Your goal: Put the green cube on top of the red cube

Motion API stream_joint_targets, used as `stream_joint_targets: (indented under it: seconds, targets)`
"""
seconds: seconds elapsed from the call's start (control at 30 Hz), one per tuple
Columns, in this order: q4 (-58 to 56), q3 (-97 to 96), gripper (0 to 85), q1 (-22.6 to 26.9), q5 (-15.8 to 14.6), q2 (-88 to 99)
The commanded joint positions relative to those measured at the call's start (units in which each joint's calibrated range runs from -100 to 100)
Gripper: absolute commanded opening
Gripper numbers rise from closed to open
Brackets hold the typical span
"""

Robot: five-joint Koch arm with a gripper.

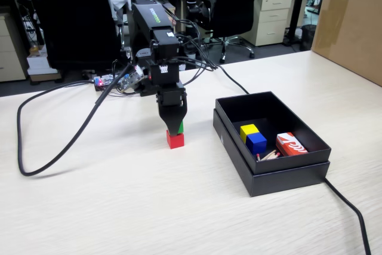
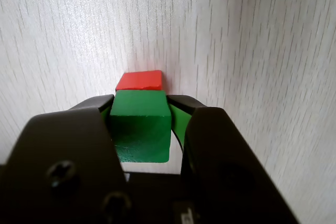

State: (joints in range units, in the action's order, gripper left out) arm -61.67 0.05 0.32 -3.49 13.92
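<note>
The red cube (image 1: 175, 140) stands on the pale wooden table, left of the black box. Directly above it my gripper (image 1: 175, 125) points straight down, shut on the green cube (image 1: 180, 128), of which only a sliver shows between the black jaws. In the wrist view the green cube (image 2: 140, 125) is clamped between both jaws of the gripper (image 2: 140, 109). The red cube (image 2: 139, 81) peeks out just beyond the green one. Whether the green cube touches the red one cannot be told.
A black open box (image 1: 230, 132) sits to the right, holding a yellow cube (image 1: 248, 130), a blue cube (image 1: 256, 142), a red-and-white packet (image 1: 290, 144) and some sticks. A thick black cable (image 1: 57, 147) loops on the left. A cardboard box (image 1: 352, 22) stands far right.
</note>
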Motion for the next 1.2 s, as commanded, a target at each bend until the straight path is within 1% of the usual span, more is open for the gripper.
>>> stream_joint_targets:
  seconds: [0.0,0.47,0.53,1.07,1.17]
  targets:
    - [-0.1,5.3,4.0,0.0,-0.2,0.8]
    - [0.0,5.1,4.7,-0.1,-0.2,-0.4]
    - [-0.1,4.6,6.6,-0.1,-0.2,-0.4]
    - [-0.1,3.1,6.8,0.0,-0.3,-0.4]
    - [-0.1,2.3,13.7,0.0,-0.3,-0.4]
